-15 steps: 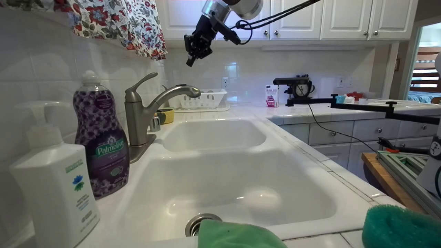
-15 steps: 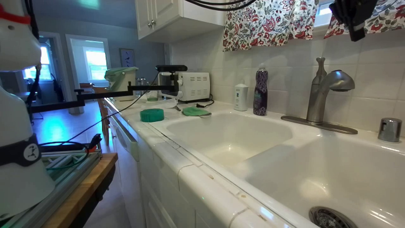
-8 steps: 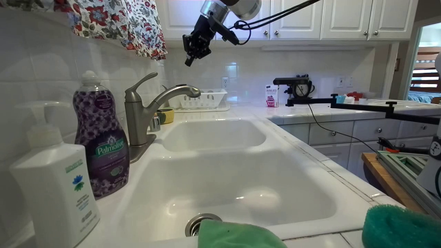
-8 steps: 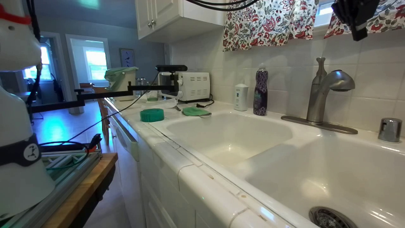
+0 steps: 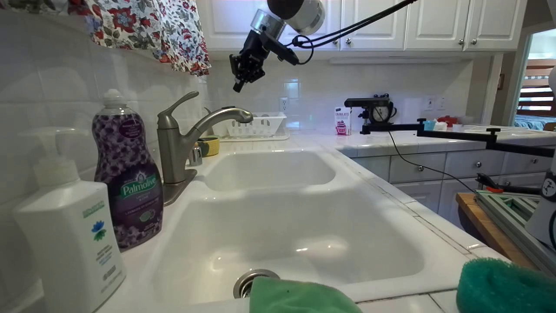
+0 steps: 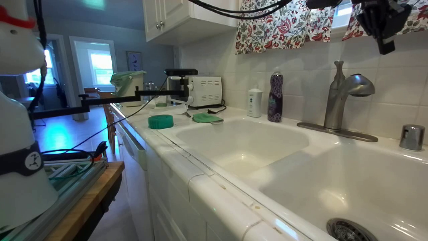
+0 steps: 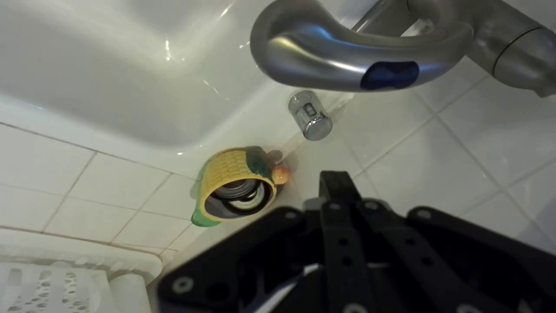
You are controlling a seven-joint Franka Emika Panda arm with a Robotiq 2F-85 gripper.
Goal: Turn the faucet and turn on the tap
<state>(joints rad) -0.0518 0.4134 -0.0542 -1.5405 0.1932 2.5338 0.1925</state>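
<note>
The faucet [image 5: 171,152] is brushed grey metal and stands upright behind the sink; it also shows in an exterior view [image 6: 334,105]. The tap's slim lever handle [image 5: 182,100] sits atop the body and tilts up; it also shows in an exterior view [image 6: 339,69]. In the wrist view the spout [image 7: 321,56] crosses the top, and the lever is mostly out of frame at the right. No water shows under the spout. My gripper [image 7: 334,179] is shut and empty, its fingertips together. In an exterior view my gripper [image 5: 237,88] hangs above and beyond the faucet, apart from it.
A purple soap bottle [image 5: 130,174] and a white pump dispenser [image 5: 71,234] stand beside the faucet. A chrome cap [image 7: 310,115] and a yellow holder [image 7: 226,169] lie beyond it. A white dish rack [image 5: 260,124] and floral curtain [image 6: 284,23] are nearby.
My gripper has moved lower, and to the right in an exterior view, with the arm coming down behind it. It stays shut. The faucet and lever have not moved.
</note>
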